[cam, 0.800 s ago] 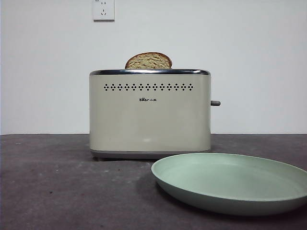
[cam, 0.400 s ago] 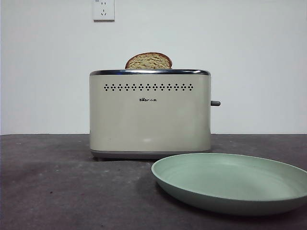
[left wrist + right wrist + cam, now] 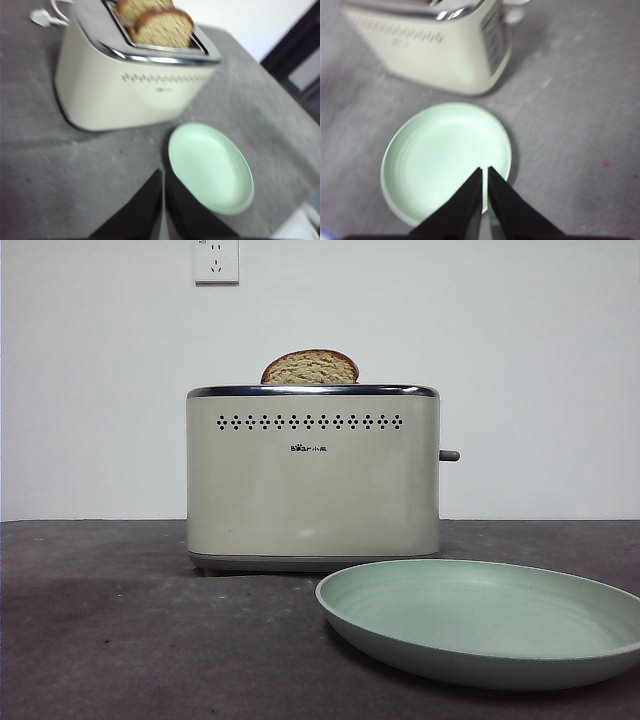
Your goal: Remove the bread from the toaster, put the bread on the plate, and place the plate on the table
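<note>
Front view: one bread slice (image 3: 310, 367), domed brown crust, standing in the slot of the cream toaster (image 3: 313, 475) on the dark surface (image 3: 120, 640); grey side lever (image 3: 449, 455); mint-green plate (image 3: 480, 625) just in front of the toaster, empty; wall socket (image 3: 216, 260) above.

Left wrist view: shows a second slice (image 3: 132, 9) behind the first, both in the slots; white plug and cord (image 3: 45, 16) beyond the toaster. Left hand (image 3: 163, 176), jaws pressed together, above the surface beside the plate.

Right wrist view: right hand (image 3: 485, 172), jaws pressed together, over the plate's rim; bread hidden.
</note>
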Controlling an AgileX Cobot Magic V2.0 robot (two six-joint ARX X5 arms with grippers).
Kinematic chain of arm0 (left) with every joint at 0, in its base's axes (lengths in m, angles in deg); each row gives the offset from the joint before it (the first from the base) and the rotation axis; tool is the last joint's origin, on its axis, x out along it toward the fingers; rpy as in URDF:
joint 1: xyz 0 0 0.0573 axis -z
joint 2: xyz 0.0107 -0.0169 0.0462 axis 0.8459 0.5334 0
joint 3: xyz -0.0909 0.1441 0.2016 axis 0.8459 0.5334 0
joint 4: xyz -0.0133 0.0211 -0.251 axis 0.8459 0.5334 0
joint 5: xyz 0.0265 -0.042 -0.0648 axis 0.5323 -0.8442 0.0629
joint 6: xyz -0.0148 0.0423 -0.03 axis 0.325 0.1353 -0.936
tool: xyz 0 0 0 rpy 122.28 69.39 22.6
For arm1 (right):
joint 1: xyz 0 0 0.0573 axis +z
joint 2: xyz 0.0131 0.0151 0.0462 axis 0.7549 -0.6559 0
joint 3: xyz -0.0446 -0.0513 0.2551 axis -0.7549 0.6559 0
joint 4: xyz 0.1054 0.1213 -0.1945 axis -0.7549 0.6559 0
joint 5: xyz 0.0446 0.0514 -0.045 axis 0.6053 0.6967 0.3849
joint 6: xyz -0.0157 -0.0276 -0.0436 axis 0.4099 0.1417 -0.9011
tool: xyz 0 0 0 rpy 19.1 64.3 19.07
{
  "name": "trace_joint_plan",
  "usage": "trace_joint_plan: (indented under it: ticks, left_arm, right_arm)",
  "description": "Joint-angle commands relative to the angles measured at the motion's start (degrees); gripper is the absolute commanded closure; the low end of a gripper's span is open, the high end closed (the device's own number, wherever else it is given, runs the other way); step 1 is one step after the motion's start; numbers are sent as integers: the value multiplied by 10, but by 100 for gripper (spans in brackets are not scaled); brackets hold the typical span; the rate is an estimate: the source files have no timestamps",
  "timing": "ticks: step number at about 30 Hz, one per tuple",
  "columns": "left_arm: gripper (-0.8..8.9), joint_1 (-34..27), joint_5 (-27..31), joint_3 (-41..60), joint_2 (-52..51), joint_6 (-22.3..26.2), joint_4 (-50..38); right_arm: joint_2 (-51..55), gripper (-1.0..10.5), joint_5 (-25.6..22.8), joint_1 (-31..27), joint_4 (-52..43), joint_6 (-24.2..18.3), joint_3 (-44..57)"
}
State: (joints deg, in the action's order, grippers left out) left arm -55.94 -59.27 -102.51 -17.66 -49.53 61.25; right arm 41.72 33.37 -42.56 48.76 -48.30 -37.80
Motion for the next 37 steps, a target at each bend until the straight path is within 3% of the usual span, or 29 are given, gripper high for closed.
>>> trace_joint_plan:
  ticks: [1, 8, 13, 15, 23, 30, 37]
  left_arm:
    - [806, 21, -3, -30, 16, 60, 38]
    - [787, 54, -2, -45, 27, 77, 59]
    - [500, 54, 6, -45, 27, 77, 57]
    - [416, 54, 6, -45, 28, 76, 52]
    - [409, 55, 6, -66, 67, 76, -17]
    - [409, 81, 6, -136, 173, 82, -90]
    - [409, 124, 36, -256, 328, 143, -106]
  right_arm:
    - [-18, 942, 1, 24, 25, -41, -22]
    - [-25, 926, -2, 49, 21, -45, -24]
    - [-25, 631, -17, 48, 16, -28, -24]
    - [-25, 603, -30, 48, 15, -21, -24]
    - [-25, 603, -29, 48, 12, -21, -24]
    - [-25, 603, -29, 48, 12, -21, -24]
    - [-25, 603, -29, 48, 13, -21, -24]
